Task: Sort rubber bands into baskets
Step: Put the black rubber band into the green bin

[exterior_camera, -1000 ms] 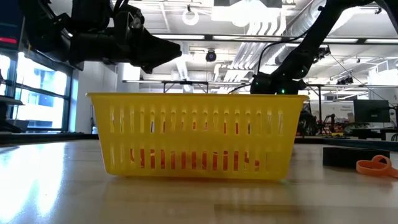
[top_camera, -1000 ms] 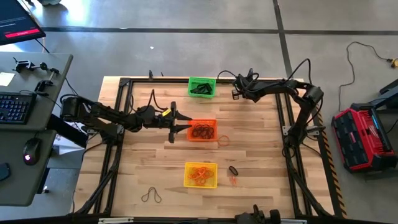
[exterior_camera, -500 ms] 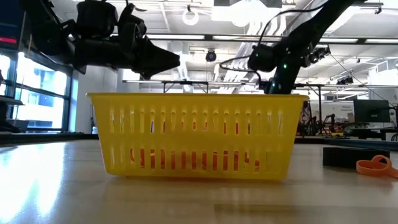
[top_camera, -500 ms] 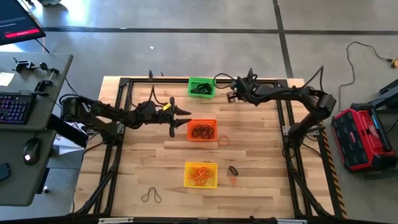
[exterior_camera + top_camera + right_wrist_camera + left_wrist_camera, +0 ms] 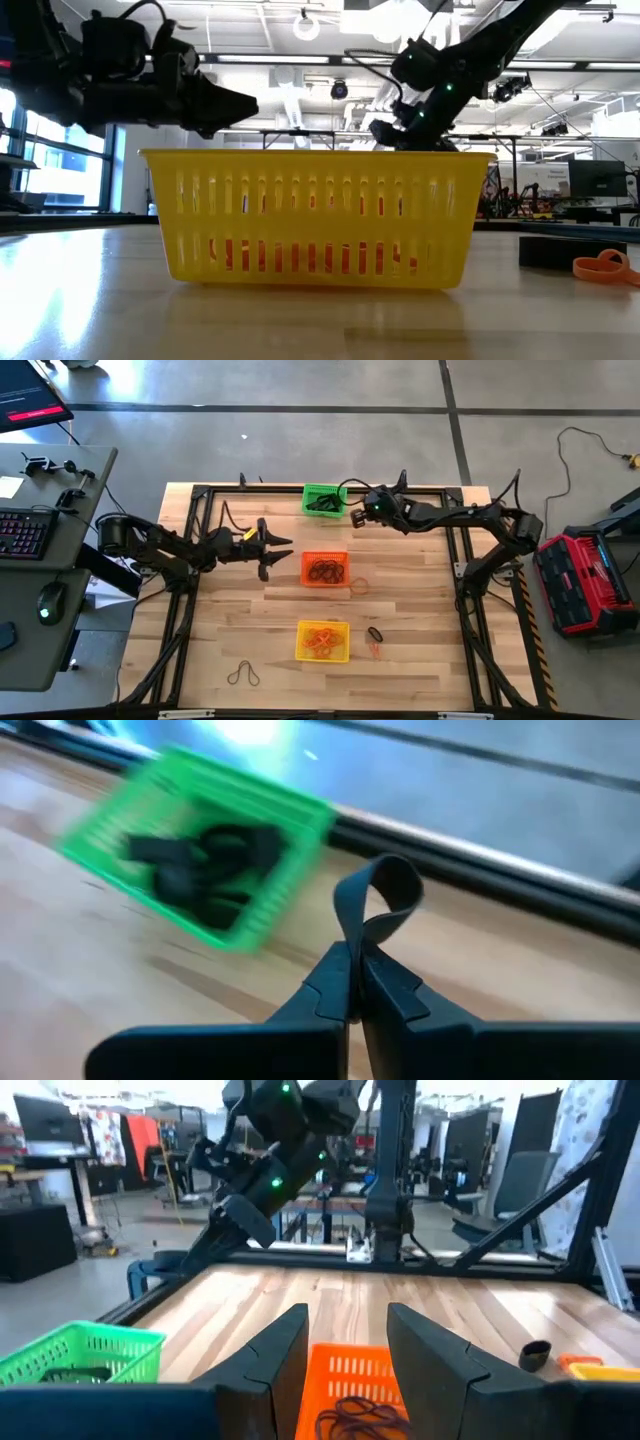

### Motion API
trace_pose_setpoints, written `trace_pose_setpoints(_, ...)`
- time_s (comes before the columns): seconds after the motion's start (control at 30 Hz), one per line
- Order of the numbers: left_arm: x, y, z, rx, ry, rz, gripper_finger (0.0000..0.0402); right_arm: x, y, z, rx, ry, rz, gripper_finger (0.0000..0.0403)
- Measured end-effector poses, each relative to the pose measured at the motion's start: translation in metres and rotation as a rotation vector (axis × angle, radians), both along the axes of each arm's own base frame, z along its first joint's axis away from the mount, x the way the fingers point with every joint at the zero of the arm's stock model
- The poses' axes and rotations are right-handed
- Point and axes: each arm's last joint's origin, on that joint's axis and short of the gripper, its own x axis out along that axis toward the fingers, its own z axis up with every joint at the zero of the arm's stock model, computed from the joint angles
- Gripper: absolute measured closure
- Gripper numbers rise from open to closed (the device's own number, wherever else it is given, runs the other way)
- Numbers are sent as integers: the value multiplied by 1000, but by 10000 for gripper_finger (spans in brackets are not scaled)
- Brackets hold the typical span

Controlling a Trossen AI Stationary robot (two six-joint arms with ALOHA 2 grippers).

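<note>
Wood planks in pale butcher-block strips form the table [image 5: 240, 630], framed by black metal rails. At the left front a thin dark rubber band [image 5: 244, 676] lies in a loose double loop on the bare wood. The left gripper [image 5: 283, 553] hovers just left of the orange basket [image 5: 325, 569], its two dark fingers spread apart with nothing between them; that mesh basket holds thin dark loops. Behind it, at the far edge, the green basket [image 5: 324, 499] contains short thick black bands, and near the front the yellow basket [image 5: 323, 641], slotted plastic with straight ribs, is filled with thin orange loops. The right gripper [image 5: 357, 982], just right of the green basket, is pinched tight on a thick black band [image 5: 375, 900] that arches up in a flat loop. Right of the yellow basket lie a thick black band [image 5: 375, 634] and an orange one [image 5: 374, 650].
</note>
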Motion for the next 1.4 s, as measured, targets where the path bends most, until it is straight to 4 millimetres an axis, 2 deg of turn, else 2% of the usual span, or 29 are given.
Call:
trace_pose_setpoints(0.17, -4, -1, 0, 4, -19, -1, 271, 12, 2, 10, -22, -151, 88, 402)
trace_pose_setpoints(0.33, -4, -1, 0, 4, -19, -4, 271, 24, 2, 22, -26, -199, 129, 402)
trace_pose_setpoints(0.6, -4, -2, 0, -2, -19, -6, 271, 63, -9, 45, 3, -97, 203, 402)
trace_pose_setpoints(0.77, -3, -3, 0, -4, -19, -14, 271, 83, -19, 39, 49, -5, 203, 402)
trace_pose_setpoints(1.07, -3, -3, 0, 22, -16, -13, 271, 109, -36, 4, 156, 88, 226, 402)
trace_pose_setpoints(1.23, -3, -4, 0, 16, -18, -28, 271, 113, -38, -2, 169, 99, 217, 402)
trace_pose_setpoints(1.4, -2, -6, 0, 16, -22, -45, 271, 107, -47, -2, 175, 105, 168, 402)
